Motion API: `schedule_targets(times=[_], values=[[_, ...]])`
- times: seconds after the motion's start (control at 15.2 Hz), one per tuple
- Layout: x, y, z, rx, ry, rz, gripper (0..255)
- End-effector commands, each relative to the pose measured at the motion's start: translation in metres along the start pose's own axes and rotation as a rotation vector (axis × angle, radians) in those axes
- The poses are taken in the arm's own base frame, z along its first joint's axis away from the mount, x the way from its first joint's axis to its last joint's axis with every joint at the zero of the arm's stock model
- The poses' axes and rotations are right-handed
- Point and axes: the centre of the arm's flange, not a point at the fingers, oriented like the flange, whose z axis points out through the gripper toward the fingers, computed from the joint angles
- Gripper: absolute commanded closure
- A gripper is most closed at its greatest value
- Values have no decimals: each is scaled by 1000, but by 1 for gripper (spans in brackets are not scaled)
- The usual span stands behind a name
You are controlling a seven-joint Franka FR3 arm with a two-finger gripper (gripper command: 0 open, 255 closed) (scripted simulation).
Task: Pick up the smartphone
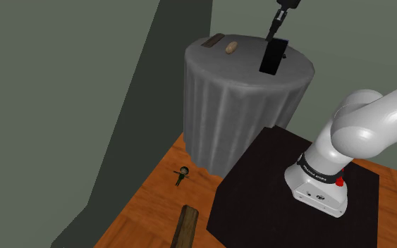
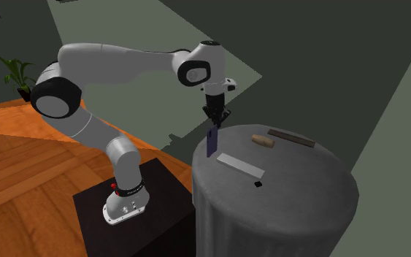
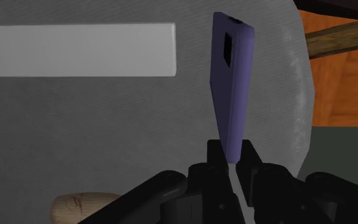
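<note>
The smartphone (image 3: 231,83) is a slim purple-backed slab with a dark face, hanging end-down from my black gripper (image 3: 233,158), whose fingers are shut on its upper end. In the shoulder view the smartphone (image 1: 273,56) shows dark, lifted above the round grey table (image 1: 246,88) near the side toward the stand, with the gripper (image 1: 275,29) right above it. In the second exterior view the smartphone (image 2: 212,140) hangs over that view's left part of the table (image 2: 298,182) under the gripper (image 2: 216,120).
On the table lie a flat white bar (image 2: 241,166), a small tan roll (image 2: 261,139), a dark flat strip (image 2: 290,136) and a tiny black cube (image 2: 258,187). The black stand (image 1: 292,197) sits beside the table. A small figure (image 1: 183,173) and a wooden block (image 1: 185,227) lie on the wood floor.
</note>
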Motion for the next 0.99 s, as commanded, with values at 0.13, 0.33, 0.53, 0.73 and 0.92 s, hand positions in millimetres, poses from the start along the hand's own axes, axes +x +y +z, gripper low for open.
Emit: schedule_targets(times=[0.13, 0.33, 0.53, 0.73, 0.92], values=[[5, 0, -20, 0, 0, 0, 255], [8, 0, -35, 0, 0, 0, 255], [10, 0, -51, 0, 0, 0, 255], [13, 0, -67, 0, 0, 0, 255], [14, 0, -72, 0, 0, 0, 255]])
